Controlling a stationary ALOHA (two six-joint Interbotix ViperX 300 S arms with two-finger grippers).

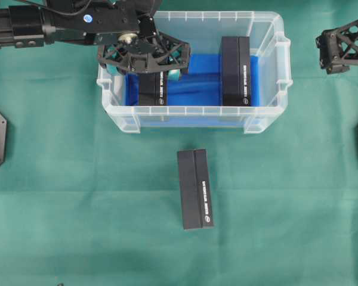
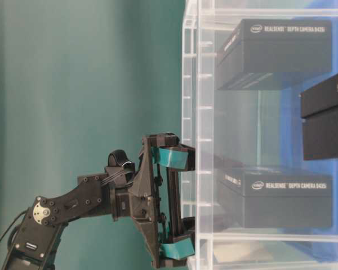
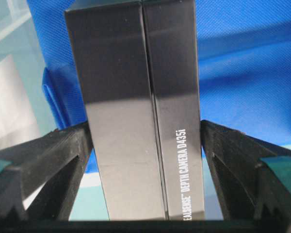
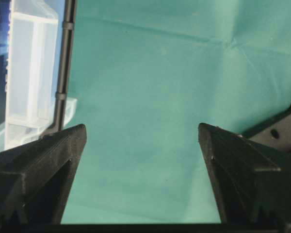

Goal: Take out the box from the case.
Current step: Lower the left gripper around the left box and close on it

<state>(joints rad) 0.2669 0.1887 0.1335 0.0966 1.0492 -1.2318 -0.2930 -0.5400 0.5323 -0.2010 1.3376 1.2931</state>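
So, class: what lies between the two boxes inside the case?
Only bare blue cloth between the left box and right box, in the overhead view.

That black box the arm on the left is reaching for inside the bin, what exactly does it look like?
The black box is a long, matte carton with a seam down its length and white print reading "DEPTH CAMERA D435i". It rests at the left end of the clear case, on blue cloth. The open left gripper straddles it.

case [image 1: 268, 71]: clear glossy plastic | lining [image 1: 194, 83]: blue cloth, woven-looking | box [image 3: 136, 111]: black, seemingly satin card | table cover [image 1: 77, 196]: green cloth
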